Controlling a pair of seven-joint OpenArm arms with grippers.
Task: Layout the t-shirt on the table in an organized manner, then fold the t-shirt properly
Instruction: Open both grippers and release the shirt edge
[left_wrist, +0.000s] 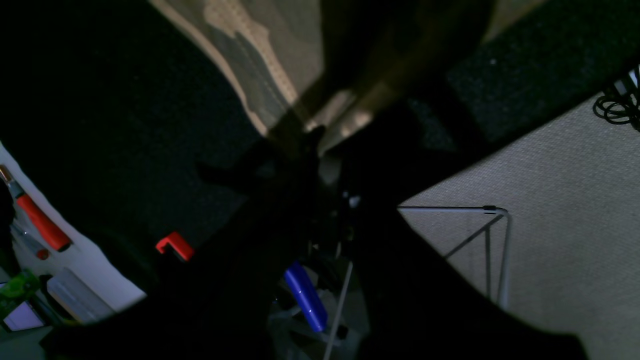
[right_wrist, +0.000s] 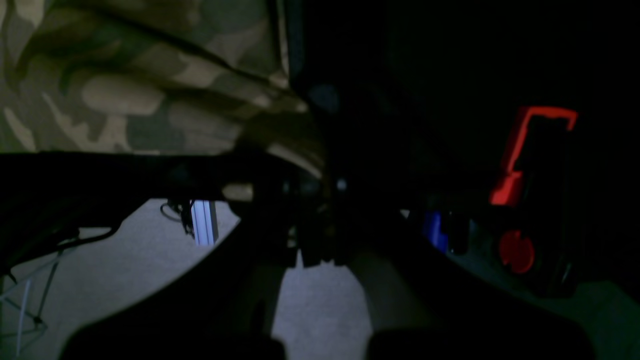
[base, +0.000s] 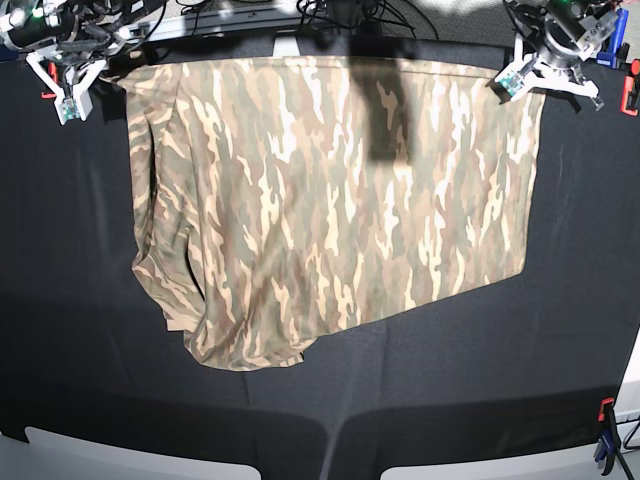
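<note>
Lying spread across the black worktop (base: 70, 330): camouflage shirt (base: 330, 200), lower left part bunching. Pinching its far corners, jaws closed on fabric: left hand (base: 517, 80) at the base view's right, right hand (base: 74, 100) at its left.

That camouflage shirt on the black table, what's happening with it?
Two robot arms are spreading the t-shirt over the table. The right gripper is shut at one far corner of the shirt, and the left gripper is shut at the other far corner, apparently pinching the fabric. Most of the shirt lies fairly flat, but the near edge below the right gripper is bunched and rumpled. No fold has been made yet.
</note>
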